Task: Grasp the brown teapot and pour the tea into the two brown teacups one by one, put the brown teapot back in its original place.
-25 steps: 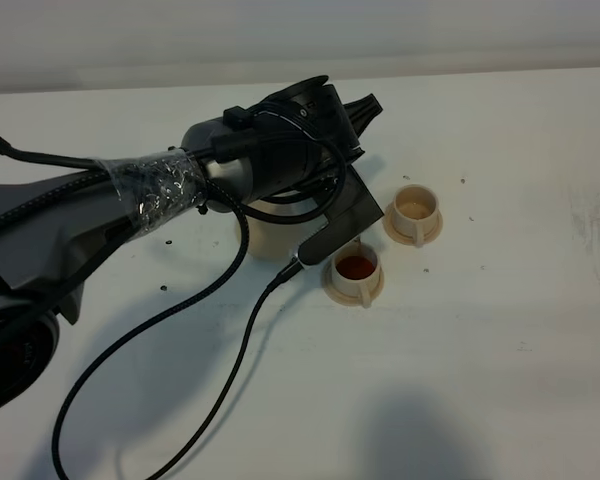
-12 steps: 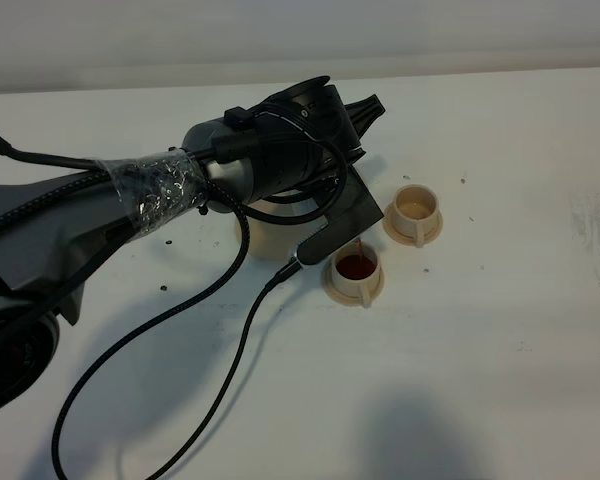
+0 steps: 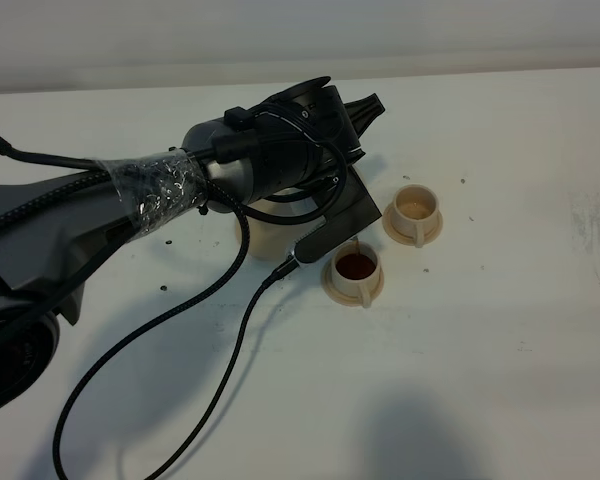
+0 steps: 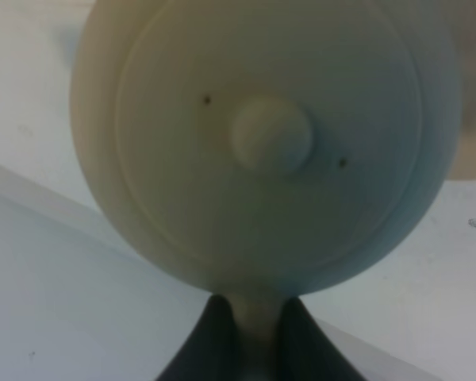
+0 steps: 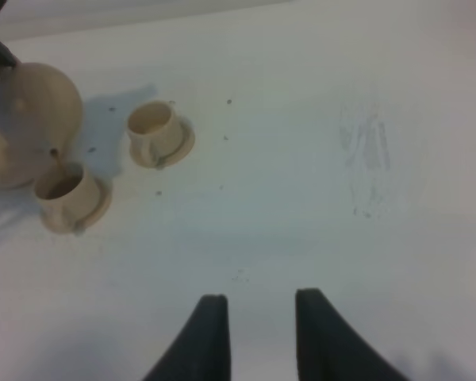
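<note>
Our left gripper (image 4: 258, 349) clamped on the handle (image 4: 258, 313) of the smooth beige ceramic teapot (image 5: 36, 103), knobbed round lid (image 4: 271, 135) facing us, reddish tea (image 3: 355, 266) in one cylindrical teacup (image 3: 350, 290), right gripper (image 5: 258, 305) spread, empty.

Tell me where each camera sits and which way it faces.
Exterior high: mounted above, looking down on the table; the left arm largely covers the brown teapot.
Left wrist: on the left arm, facing the teapot lid up close; the left gripper pinches its handle.
Right wrist: over the table, facing teapot and cups; the open right gripper shows.
Shared: exterior high and right wrist both show the tea-filled teacup and the empty teacup.
</note>
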Available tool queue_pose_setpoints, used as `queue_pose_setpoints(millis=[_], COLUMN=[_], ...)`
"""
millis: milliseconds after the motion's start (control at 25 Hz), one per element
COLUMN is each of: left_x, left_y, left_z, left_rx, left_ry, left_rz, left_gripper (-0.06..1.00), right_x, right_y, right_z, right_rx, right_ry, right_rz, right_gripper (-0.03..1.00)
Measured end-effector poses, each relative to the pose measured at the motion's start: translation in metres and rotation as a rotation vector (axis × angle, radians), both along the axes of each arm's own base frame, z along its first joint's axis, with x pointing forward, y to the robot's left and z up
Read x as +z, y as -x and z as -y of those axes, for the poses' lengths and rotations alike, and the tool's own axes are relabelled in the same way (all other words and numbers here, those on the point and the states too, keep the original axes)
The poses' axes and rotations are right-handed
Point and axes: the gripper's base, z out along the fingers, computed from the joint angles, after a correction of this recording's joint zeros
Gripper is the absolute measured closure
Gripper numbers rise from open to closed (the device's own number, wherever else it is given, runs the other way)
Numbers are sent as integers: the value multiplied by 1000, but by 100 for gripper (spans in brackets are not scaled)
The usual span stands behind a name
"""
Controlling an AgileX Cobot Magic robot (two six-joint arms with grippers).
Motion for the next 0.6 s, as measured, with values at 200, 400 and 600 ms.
queue_pose_setpoints(millis=[200,400,600], left_x=[0,0,0], left_y=[0,0,0], left_z=[0,0,0], left_rx=[-2,-8,-20], left_ry=[-2,-6,-16], left_rz=[0,0,-2], left_gripper=[84,84,84], right_x=[0,0,0], right_y=[0,0,0], right_z=[0,0,0], right_rx=[0,0,0], right_ry=[0,0,0], right_rz=[0,0,0], right_gripper=[73,73,73])
